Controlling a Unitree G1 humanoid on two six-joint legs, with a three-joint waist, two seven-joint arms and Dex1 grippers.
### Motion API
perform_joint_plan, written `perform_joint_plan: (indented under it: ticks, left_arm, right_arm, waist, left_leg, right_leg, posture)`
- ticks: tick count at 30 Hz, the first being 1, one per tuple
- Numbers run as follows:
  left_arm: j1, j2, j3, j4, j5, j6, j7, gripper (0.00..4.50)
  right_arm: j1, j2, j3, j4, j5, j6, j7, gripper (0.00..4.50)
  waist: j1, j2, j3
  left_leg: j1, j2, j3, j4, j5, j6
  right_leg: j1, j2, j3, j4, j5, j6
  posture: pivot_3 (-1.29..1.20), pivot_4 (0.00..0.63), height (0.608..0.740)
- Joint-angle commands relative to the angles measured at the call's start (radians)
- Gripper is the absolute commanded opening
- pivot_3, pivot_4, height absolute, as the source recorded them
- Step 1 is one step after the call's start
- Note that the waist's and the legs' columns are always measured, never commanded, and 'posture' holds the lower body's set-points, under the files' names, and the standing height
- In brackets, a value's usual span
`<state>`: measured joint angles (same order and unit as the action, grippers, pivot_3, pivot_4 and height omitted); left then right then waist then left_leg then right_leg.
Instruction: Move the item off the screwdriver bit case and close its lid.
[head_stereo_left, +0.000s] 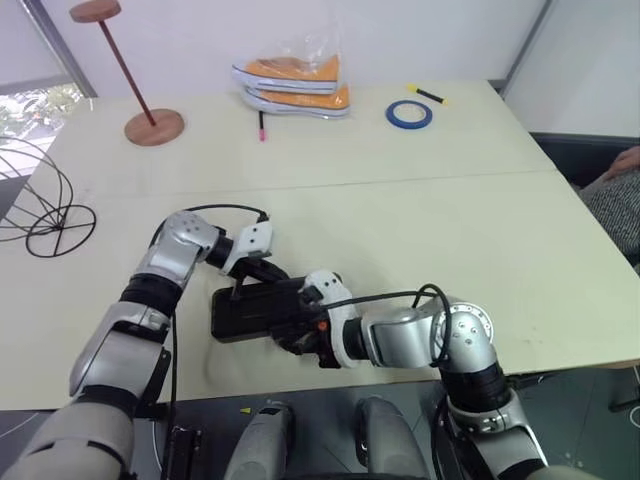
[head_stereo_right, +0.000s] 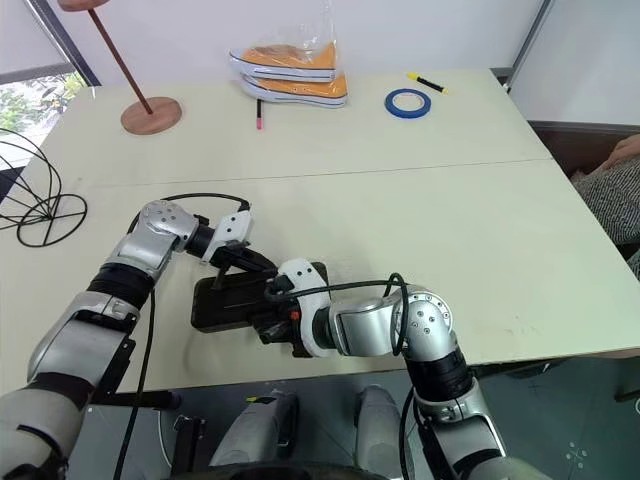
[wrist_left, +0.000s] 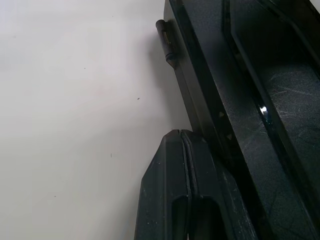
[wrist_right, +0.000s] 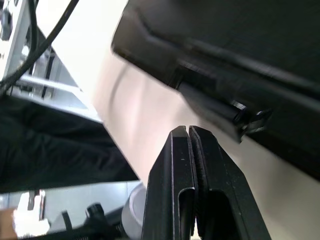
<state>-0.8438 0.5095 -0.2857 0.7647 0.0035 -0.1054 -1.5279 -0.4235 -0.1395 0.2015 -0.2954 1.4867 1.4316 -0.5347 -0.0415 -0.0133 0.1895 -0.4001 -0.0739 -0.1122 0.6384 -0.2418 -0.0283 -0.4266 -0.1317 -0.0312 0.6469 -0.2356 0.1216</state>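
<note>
Screwdriver bit case (head_stereo_left: 255, 310) lies between pinched-shut left gripper (head_stereo_left: 240, 283) and right gripper (head_stereo_left: 300, 335), lid down.

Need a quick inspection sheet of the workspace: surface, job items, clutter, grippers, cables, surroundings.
Surface: pale table, seam running across it.
Job's things: screwdriver bit case near the front edge, lid appears down, nothing on it; wire globe off at the table's left edge.
Clutter: red-brown stand, bagged orange shoes, blue tape roll, pink pen, yellow-black marker.
Grippers: left gripper shut at the case's back edge; right gripper shut by its front latch.
Cables: black leads looping over both forearms.
Surroundings: person's arm at right; window at left.
</note>
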Motion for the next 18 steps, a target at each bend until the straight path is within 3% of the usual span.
perform_joint_plan:
  ticks: [1,13,18]
  left_arm:
    - [-0.010,0.000,-0.010,0.005,0.017,-0.018,0.001,0.00]
    - [0.009,0.009,-0.003,-0.035,0.004,0.004,-0.010,0.00]
    - [0.026,0.003,-0.028,-0.037,0.041,-0.071,0.021,0.00]
  right_arm:
    - [0.026,0.026,-0.005,0.005,0.013,-0.055,-0.066,0.05]
    - [0.070,0.010,0.029,-0.023,0.108,-0.176,-0.244,0.05]
    - [0.047,-0.006,0.046,-0.056,0.061,-0.206,-0.250,0.05]
  waist:
    - [0.000,0.000,0.000]
    - [-0.001,0.000,0.000]
    - [0.000,0.000,0.000]
  left_leg:
    - [0.000,0.000,0.000,0.000,0.000,0.000]
    - [0.000,0.000,0.000,0.000,0.000,0.000]
    - [0.000,0.000,0.000,0.000,0.000,0.000]
  right_leg:
    - [0.000,0.000,0.000,0.000,0.000,0.000]
    - [0.000,0.000,0.000,0.001,0.000,0.000]
    - [0.000,0.000,0.000,0.000,0.000,0.000]
  posture:
    - [0.00,0.150,0.740]
    - [0.00,0.150,0.740]
    - [0.00,0.150,0.740]
